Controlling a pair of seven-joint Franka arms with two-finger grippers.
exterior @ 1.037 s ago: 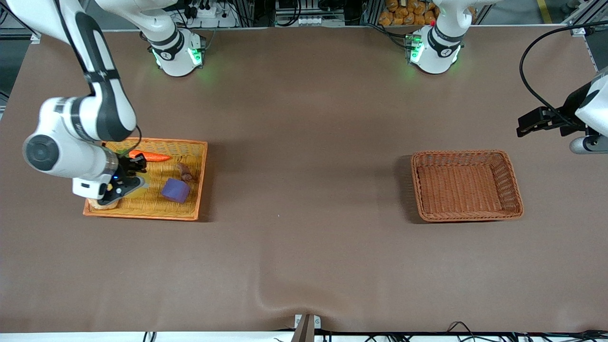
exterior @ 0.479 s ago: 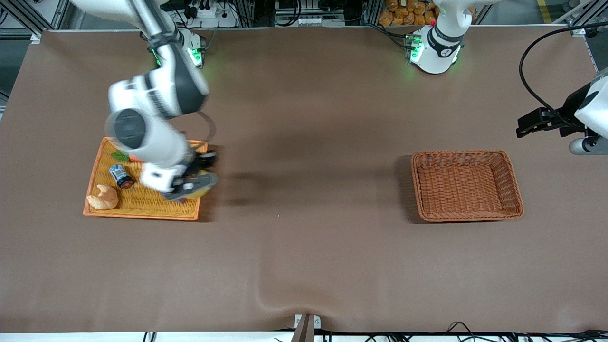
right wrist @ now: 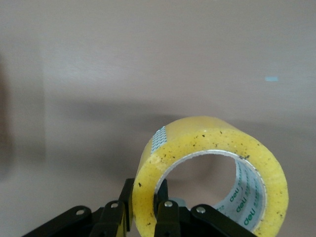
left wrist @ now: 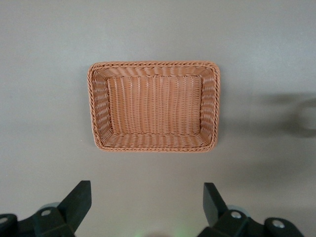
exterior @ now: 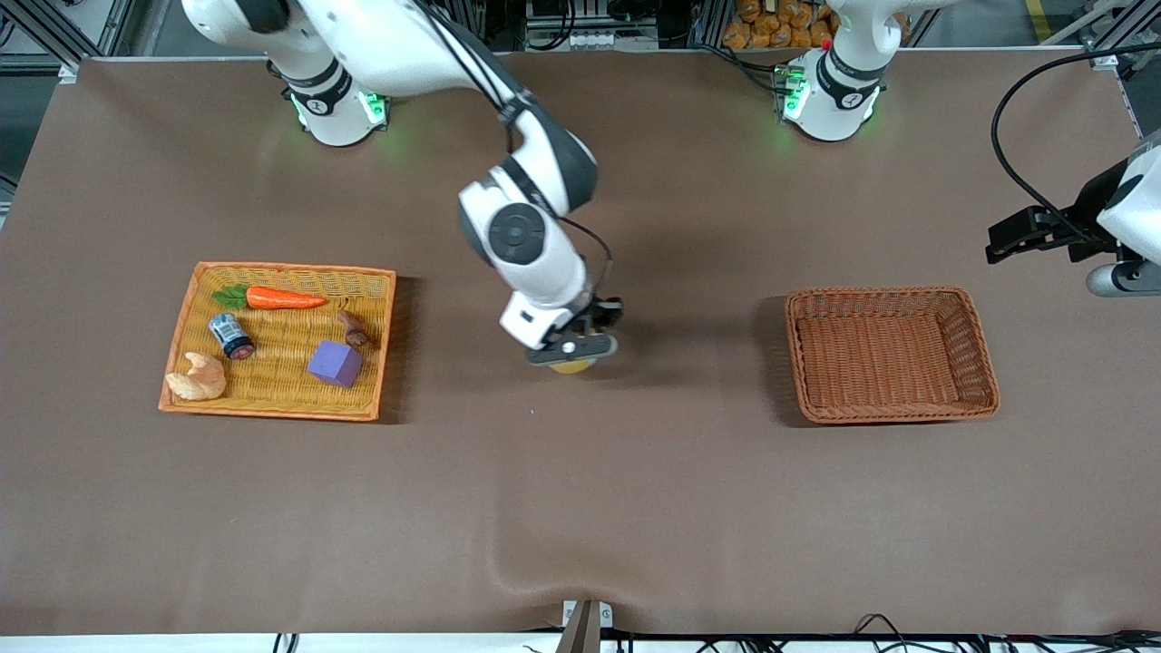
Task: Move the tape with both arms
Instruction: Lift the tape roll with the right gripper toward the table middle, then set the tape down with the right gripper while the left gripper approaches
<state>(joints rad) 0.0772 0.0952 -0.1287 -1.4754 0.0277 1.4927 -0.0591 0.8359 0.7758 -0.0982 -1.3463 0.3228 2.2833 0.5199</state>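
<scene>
Hanging over the bare bench (exterior: pixel 580 490) between the flat tray (exterior: pixel 181 308) and the empty wicker basket (exterior: pixel 984 363), the right gripper (exterior: pixel 573 352) is clamped on the tape (exterior: pixel 571 367) — from the front only a yellow sliver shows beneath it. The right wrist view gives what the front cannot: the tape (right wrist: pixel 212 173) is a yellowish translucent ring with a pale core and green print inside, and the right gripper (right wrist: pixel 143 215) pinches its wall, one finger outside the ring and one inside the hole, the roll held roughly flat above the bench.

Parked beside the basket at the left arm's end of the bench, the left gripper (exterior: pixel 1020 238) waits with fingers spread wide — the left wrist view shows it (left wrist: pixel 145 205) so, with the basket (left wrist: pixel 98 113) seen whole and empty. In the tray lie a carrot (exterior: pixel 283 298), a small can (exterior: pixel 230 336), a croissant (exterior: pixel 198 378), and a purple cube (exterior: pixel 335 364).
</scene>
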